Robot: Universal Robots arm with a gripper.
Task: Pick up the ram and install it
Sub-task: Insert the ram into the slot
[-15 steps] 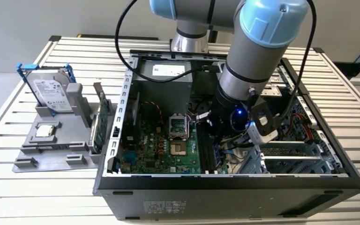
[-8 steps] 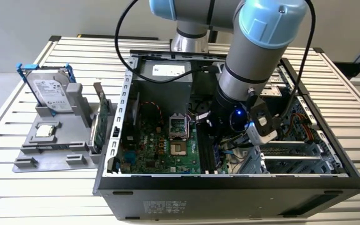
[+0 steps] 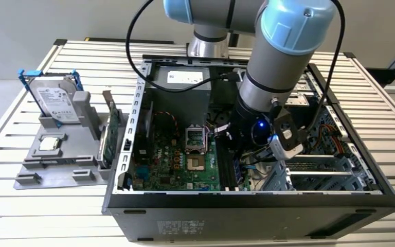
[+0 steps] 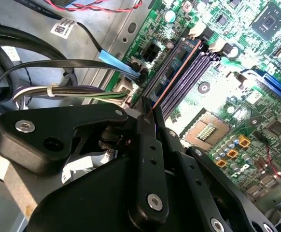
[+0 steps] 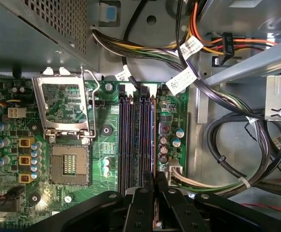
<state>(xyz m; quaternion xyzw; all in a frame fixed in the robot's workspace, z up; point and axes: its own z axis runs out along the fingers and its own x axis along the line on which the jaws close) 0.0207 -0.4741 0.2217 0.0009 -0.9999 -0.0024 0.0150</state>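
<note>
My gripper [image 5: 155, 178] is down inside the open computer case [image 3: 252, 200], its black fingers shut on the ram [image 5: 153, 137]. I see the ram edge-on as a thin line running out from the fingertips. In the second wrist view the ram [image 4: 175, 76] is a thin copper-coloured edge leaving the gripper [image 4: 147, 115]. It lies along the memory slot nearest the cable bundle. The other purple memory slots [image 5: 130, 140] lie beside it without sticks. How deep the ram sits in its slot I cannot tell. In the exterior view the arm's wrist [image 3: 280, 136] hides the fingers.
An open processor socket [image 5: 69, 166] with its raised metal frame [image 5: 65, 104] lies beside the slots. Thick cable bundles [image 5: 237, 145] crowd the other side. Outside the case, a grey fixture [image 3: 60, 159] holds a hard drive in a blue bracket [image 3: 57, 100] and a green card [image 3: 111, 128].
</note>
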